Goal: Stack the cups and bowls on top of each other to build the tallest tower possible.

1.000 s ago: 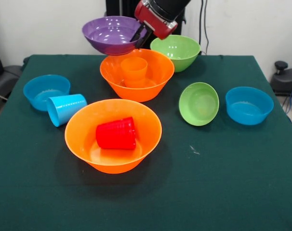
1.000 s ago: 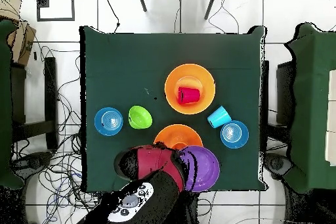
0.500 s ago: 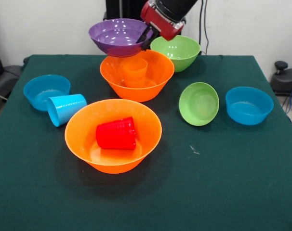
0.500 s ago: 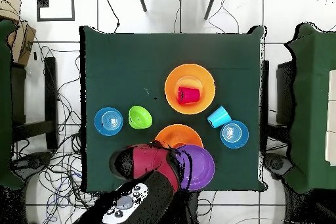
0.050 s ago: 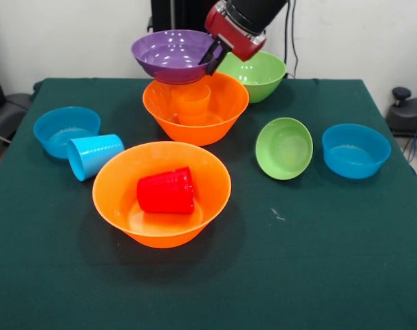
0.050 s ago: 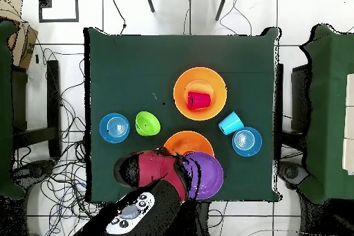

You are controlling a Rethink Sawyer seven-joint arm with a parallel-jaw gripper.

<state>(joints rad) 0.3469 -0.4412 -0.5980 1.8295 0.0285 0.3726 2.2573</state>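
step: placing purple bowl (image 5: 171, 55) on the upright orange cup (image 5: 192, 102); judged mid-carry, not yet seated
gripper: gripper (image 5: 212, 53) clamped on the purple bowl's rim, bowl in the air, mouth up, roughly level
position: bowl just above the cup and offset to the picture's left in the front view; cup stands inside the far orange bowl (image 5: 196, 108)
next: centre the bowl over the cup mouth, lower it flat, then release; an off-centre drop would likely tip the cup
pending: red cup (image 5: 166, 190) on its side in near orange bowl (image 5: 161, 192); light blue cup (image 5: 93, 155) on its side beside a small blue bowl (image 5: 65, 129)
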